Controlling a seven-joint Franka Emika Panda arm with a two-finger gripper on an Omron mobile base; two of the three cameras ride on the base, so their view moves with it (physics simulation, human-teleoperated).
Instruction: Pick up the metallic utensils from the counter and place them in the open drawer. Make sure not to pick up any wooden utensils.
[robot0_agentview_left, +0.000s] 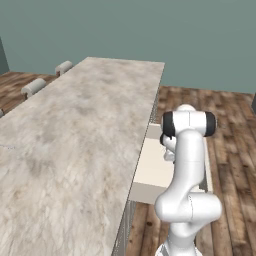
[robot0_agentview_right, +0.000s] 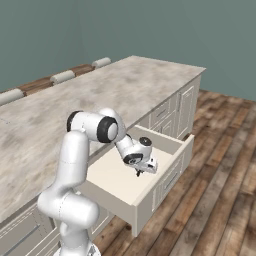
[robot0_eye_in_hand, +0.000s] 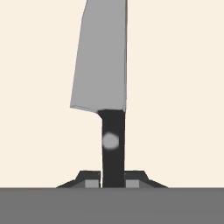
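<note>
Silver-bladed, black-handled, the knife (robot0_eye_in_hand: 107, 78) stands between the gripper's (robot0_eye_in_hand: 113, 180) fingertips (robot0_eye_in_hand: 91, 182), which are clamped on its handle, blade pointing to 12 o'clock in the hand view over a cream surface. From the right base view, the gripper (robot0_agentview_right: 140, 170) hangs low inside the open drawer (robot0_agentview_right: 165, 186), which juts from the counter's (robot0_agentview_right: 75, 100) side. A fork (robot0_agentview_left: 7, 147) lies tiny at the counter's 9 o'clock edge in the left base view.

A dark wooden plank floor (robot0_agentview_left: 230, 130) runs along the right of the island and on toward the far side. A plain teal wall (robot0_agentview_left: 150, 30) closes the far end of the room. Pale rounded stool tops (robot0_agentview_left: 34, 87) line the island's left edge, one (robot0_agentview_left: 63, 66) farther along.
</note>
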